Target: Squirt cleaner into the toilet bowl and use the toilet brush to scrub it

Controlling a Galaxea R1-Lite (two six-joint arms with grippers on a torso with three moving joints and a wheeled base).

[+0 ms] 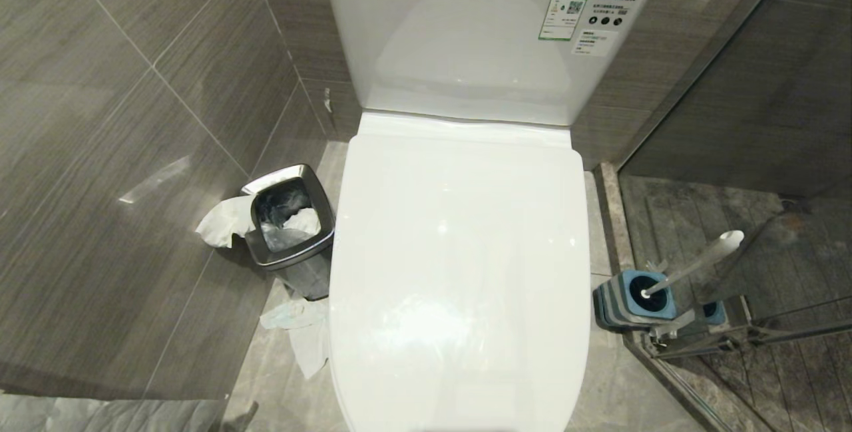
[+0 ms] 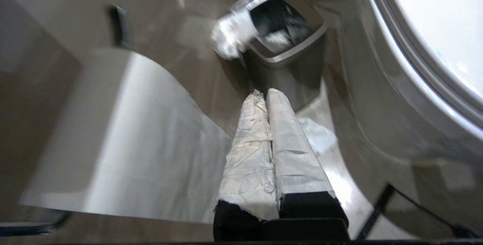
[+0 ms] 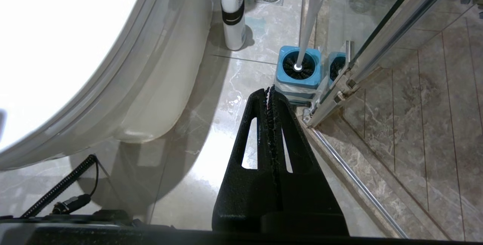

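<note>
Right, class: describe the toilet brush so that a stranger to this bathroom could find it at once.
Start at the white toilet with its lid shut. On the floor to its right, by the glass shower door, stands a square blue holder. The toilet brush is the slim white handle leaning out of it, unlike the orange-capped bottle nearby.

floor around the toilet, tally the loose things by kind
waste bin: 1
toilet brush in its holder: 1
spray bottle: 1
paper scraps on the floor by the bin: 2
total: 5
</note>
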